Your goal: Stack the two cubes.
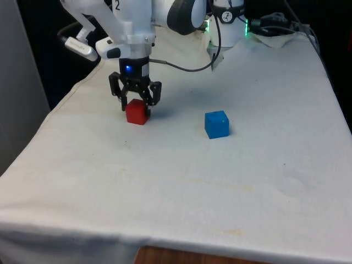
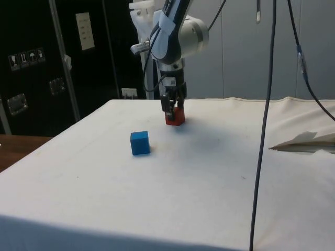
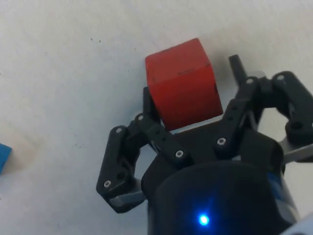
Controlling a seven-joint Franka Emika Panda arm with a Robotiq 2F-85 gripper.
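Front view: nearest the camera, bare cloth [image 1: 181, 198]; further back, blue cube [image 1: 216, 124] resting flat. Red cube [image 1: 136, 112] at about 9 o'clock from blue, well apart, also on cloth. Gripper [image 1: 135, 102] pointing straight down over red, fingers [image 1: 147, 97] straddling its upper part, one on each side. Looks to be still closing on red cube, though contact is hard to confirm from this angle.

Side view: blue cube [image 2: 140, 143] nearest, sitting alone on cloth [image 2: 172, 193]. Red cube [image 2: 175, 116] at roughly 1 o'clock from blue, farther back, a clear gap between the two. Gripper [image 2: 173, 104] directly above red, vertical, fingertips reaching down over its top edge. Red's base appears down on cloth; cannot tell whether lifted at all.

Wrist view: black fingers [image 3: 151, 105] either side of red cube [image 3: 183, 83], narrow gap not fully taken up by it. Gripper [image 3: 192, 90] closing on red, one finger beside each opposite face, cube sticking out beyond the tips. Sliver of blue cube [image 3: 4, 157] at frame edge, well away from gripper. Cloth [image 3: 73, 63] behind, lightly speckled.
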